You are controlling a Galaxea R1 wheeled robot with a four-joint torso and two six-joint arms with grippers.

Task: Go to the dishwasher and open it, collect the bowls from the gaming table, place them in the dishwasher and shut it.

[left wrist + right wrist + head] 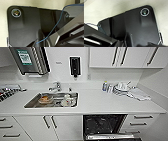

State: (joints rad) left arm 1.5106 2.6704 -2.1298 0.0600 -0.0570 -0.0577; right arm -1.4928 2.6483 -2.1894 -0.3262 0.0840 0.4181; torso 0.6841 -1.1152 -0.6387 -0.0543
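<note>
So the dishwasher (103,125) sits under the counter (105,103), right of the sink (53,100) and a bit right of centre in the head view. Its door (110,136) is already dropped open, the steel front lying low at the bottom edge, and the dark inside shows above it. The door's long edge runs side to side across the view, parallel to the counter front.

White cabinet doors (50,125) are on its left and drawers (142,122) on its right. Up on the counter near the wall there's a stack of white dishes (121,88).

I'd guess the right arm is the nearer one, since the opening lies to that side. Can't tell whether either gripper is open or closed, as the wrist views just give dark robot hardware over pale floor.
</note>
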